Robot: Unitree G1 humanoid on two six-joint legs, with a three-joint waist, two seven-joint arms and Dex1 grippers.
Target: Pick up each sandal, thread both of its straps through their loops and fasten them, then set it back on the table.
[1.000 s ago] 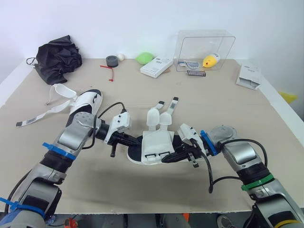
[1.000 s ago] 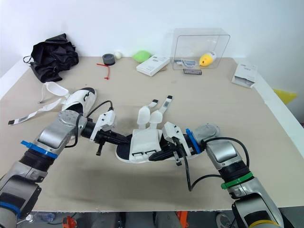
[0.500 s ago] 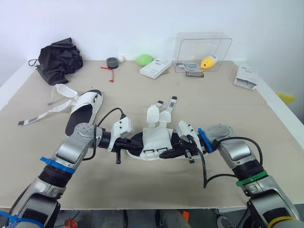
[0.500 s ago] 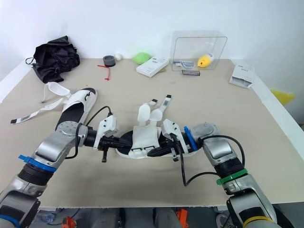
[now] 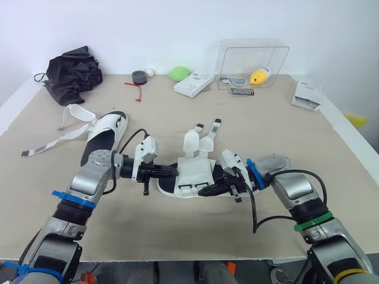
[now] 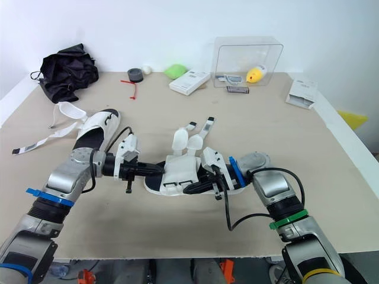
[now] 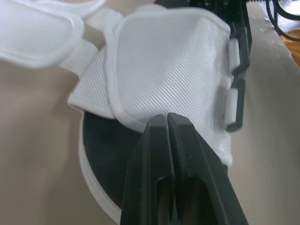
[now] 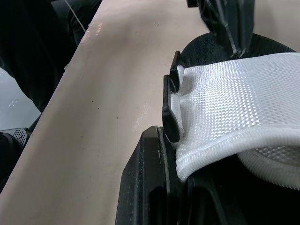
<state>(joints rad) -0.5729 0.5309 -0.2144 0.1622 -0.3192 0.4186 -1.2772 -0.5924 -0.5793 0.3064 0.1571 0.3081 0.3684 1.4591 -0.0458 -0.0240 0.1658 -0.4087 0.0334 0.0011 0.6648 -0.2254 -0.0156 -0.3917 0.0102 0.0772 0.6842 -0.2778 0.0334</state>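
A white sandal (image 5: 192,177) with a black sole lies in the middle of the table, its two straps (image 5: 201,139) loose and pointing away from me. Its mesh flap (image 7: 168,70) carries black loops (image 8: 171,108) along one edge. My left gripper (image 5: 174,170) is shut, its tips (image 7: 166,116) touching the flap's rim over the sole. My right gripper (image 5: 202,190) is shut on the flap's looped edge (image 8: 206,150). A second white sandal (image 5: 106,133) lies at the left with a long strap (image 5: 50,142) trailing outwards.
At the back of the table are a black bag (image 5: 72,71), a tape roll (image 5: 140,77), a green object (image 5: 180,73), a white box (image 5: 195,83) and a clear box (image 5: 253,62) with a yellow toy (image 5: 262,76). A white packet (image 5: 309,94) lies at the far right.
The sandal sits much as it did a second ago. My left gripper has barely moved, only turned a little. The camera has barely shifted.
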